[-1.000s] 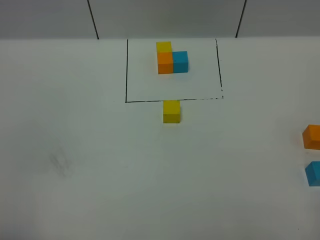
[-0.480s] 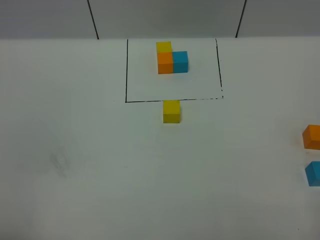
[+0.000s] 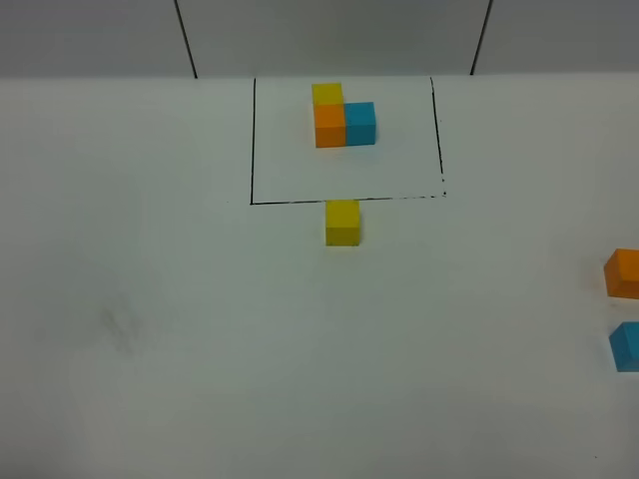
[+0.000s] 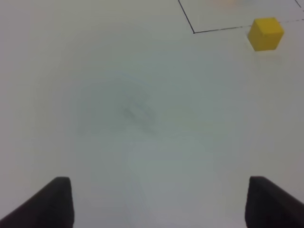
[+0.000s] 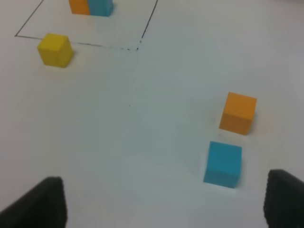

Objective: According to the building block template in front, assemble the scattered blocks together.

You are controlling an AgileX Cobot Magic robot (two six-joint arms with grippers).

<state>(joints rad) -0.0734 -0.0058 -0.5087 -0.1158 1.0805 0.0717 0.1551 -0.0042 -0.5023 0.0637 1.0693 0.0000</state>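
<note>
Over the last second nothing is seen to have changed. No block is displaced and neither arm is brought into the overhead view, so the assembly is judged not yet begun.

On the left, the left gripper (image 4: 164, 204) is held spread wide, with nothing between its fingers, above a bare stretch of the table (image 3: 150, 399). A faint grey smudge (image 4: 137, 109) is marked on the surface ahead of it.

Toward the middle, at the far side, the building block template (image 3: 339, 118) is enclosed by the black-line rectangle (image 3: 253, 150). In it the yellow cube is set behind the orange one, and the blue cube is pressed against the orange cube's right side. The yellow block (image 3: 342, 222) is placed just outside the rectangle's near line, roughly in line with the template's orange cube.

Far to the right, well apart from the yellow one, the orange block (image 3: 624, 272) and the blue block (image 3: 627, 346) are found near each other. The right gripper (image 5: 161, 202) is likewise released wide and empty, and is pointed toward them.

Both right-hand blocks are cut off by the overhead frame. In the right wrist view they are shown whole, with a clear gap between them and the blue one nearer the gripper. In the left wrist view only the yellow block and a corner of the rectangle are shown sharply. The grippers are seen only in their own wrist views.

The right arm is judged better placed for the first pick.
</note>
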